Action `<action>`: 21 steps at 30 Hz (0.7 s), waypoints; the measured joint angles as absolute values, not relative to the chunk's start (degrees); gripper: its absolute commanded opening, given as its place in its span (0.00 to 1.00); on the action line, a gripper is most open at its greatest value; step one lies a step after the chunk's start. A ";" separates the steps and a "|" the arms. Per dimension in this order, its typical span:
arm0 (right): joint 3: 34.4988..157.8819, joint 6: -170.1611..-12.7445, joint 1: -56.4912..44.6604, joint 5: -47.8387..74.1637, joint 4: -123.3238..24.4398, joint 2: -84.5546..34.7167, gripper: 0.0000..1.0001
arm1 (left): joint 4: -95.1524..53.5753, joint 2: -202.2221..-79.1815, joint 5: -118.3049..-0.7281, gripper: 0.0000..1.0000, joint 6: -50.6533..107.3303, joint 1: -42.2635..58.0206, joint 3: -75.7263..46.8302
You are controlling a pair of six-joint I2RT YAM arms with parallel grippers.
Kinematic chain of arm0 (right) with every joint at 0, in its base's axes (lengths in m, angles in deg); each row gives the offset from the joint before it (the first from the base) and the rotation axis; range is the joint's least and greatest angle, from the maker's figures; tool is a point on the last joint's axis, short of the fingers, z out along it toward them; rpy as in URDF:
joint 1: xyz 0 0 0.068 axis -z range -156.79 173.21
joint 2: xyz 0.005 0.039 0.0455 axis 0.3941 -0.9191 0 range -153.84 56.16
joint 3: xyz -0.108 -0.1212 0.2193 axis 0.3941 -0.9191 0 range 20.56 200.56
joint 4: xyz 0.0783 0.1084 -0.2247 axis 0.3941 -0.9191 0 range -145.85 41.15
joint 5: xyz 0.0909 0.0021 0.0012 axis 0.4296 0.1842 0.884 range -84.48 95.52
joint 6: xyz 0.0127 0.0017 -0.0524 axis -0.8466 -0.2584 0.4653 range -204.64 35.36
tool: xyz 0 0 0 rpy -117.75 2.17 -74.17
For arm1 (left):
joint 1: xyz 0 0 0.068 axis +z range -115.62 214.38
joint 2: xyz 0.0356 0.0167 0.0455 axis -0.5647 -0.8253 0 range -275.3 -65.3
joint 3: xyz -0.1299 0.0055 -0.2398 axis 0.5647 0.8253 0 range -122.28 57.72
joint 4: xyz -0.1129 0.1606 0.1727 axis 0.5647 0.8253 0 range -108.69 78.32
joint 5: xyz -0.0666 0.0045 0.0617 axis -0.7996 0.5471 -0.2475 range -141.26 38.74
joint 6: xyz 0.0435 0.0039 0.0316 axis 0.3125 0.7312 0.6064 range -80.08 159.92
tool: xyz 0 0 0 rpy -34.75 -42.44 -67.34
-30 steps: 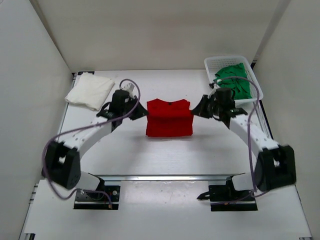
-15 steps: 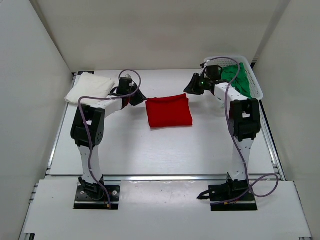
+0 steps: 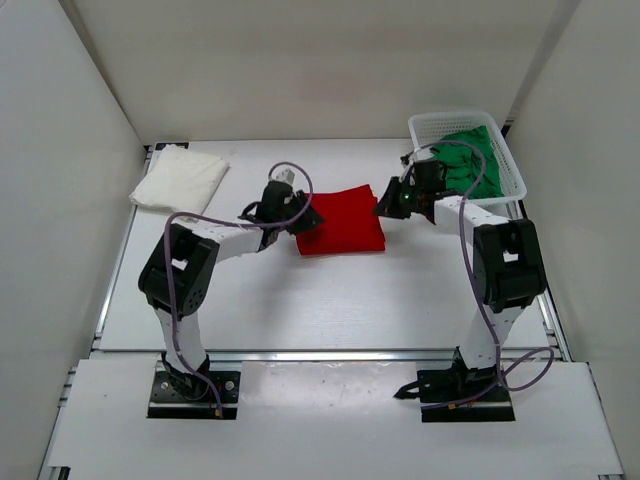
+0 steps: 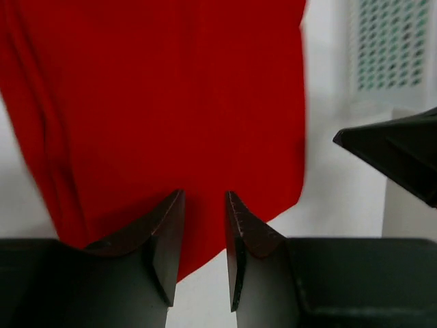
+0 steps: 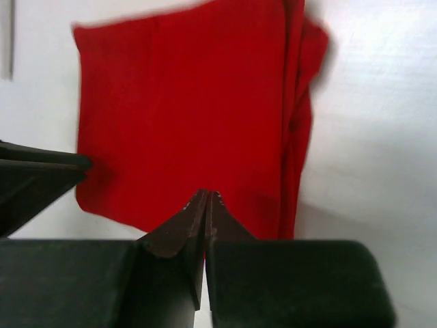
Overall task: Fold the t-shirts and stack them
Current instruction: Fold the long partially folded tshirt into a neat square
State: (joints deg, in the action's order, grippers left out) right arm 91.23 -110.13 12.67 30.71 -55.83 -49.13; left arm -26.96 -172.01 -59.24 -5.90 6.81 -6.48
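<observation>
The red t-shirt (image 3: 340, 220) lies folded flat in the middle of the table, slightly askew. My left gripper (image 3: 306, 214) is at its left edge; in the left wrist view its jaws (image 4: 203, 198) stand open over the red cloth (image 4: 164, 102) with nothing clamped. My right gripper (image 3: 386, 200) is at the shirt's right edge, shut (image 5: 206, 194), its tips over the red cloth (image 5: 184, 116) and empty. The white t-shirt (image 3: 180, 178) lies folded at the back left. The green t-shirt (image 3: 470, 165) sits crumpled in the basket.
The white mesh basket (image 3: 450, 120) stands at the back right, close behind the right arm. White walls enclose the table on three sides. A metal rail (image 3: 330, 353) runs across in front of the arm bases.
Both grippers have come inward and down to the red shirt's edges. The left jaws have opened from shut; the right jaws opened briefly and are shut again. The shirt lies flatter.
</observation>
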 measured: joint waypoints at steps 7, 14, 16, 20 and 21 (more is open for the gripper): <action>80.78 -111.71 12.64 32.29 -50.45 -52.67 0.00 | -33.03 -172.30 -62.19 0.39 -8.77 8.84 5.89; 77.85 -112.47 12.25 32.66 -45.88 -51.84 0.00 | -41.82 -166.99 -64.40 0.46 -11.30 9.43 16.49; 77.77 -112.25 11.81 31.83 -46.19 -51.36 0.00 | -41.82 -164.78 -65.04 0.50 -11.54 9.45 18.50; 76.78 -111.51 10.83 29.20 -48.09 -48.39 0.00 | -40.73 -157.46 -64.93 0.56 -11.54 9.84 21.97; 76.70 -111.38 10.63 28.48 -48.90 -47.25 0.01 | -40.42 -155.69 -64.51 0.55 -11.41 10.00 22.24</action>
